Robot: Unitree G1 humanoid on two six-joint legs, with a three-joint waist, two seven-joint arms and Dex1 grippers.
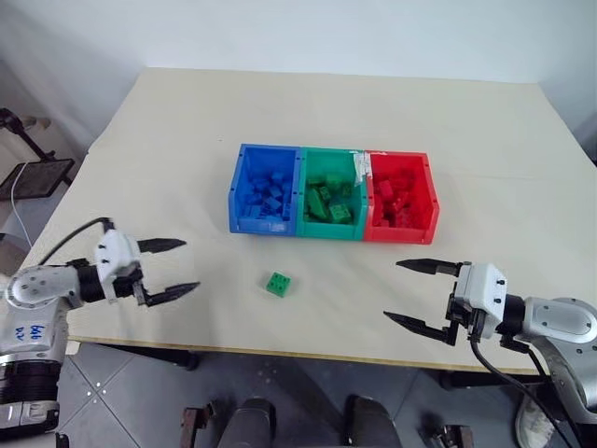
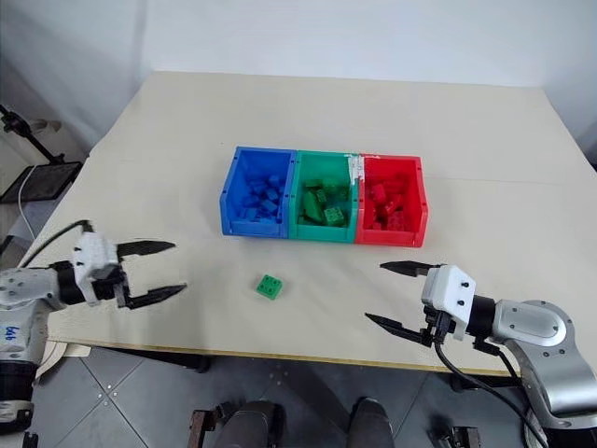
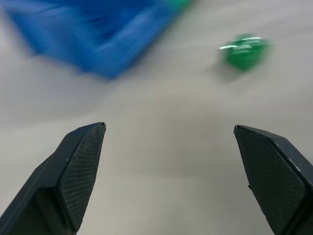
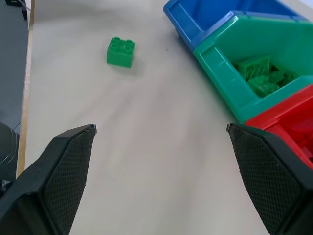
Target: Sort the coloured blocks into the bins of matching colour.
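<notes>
On the pale table (image 1: 168, 140), a single green block (image 1: 277, 284) sits by itself near the front edge, studs up, a little in front of the row of three joined bins (image 1: 331, 193). The blue bin (image 1: 266, 189) holds blue bricks, the green bin (image 1: 330, 194) in the middle holds a heap of green ones, and the red bin (image 1: 401, 197) holds red ones. The left gripper (image 1: 173, 270) hangs over the table's front left part, well to the left of the loose block, its two black fingers spread wide with nothing between them. The right gripper (image 1: 410, 294) hovers over the front right part, pointing inward toward the block, its fingers also wide apart and empty. Neither gripper touches the block or the bins. The block lies between the two grippers, nearer the left one.
</notes>
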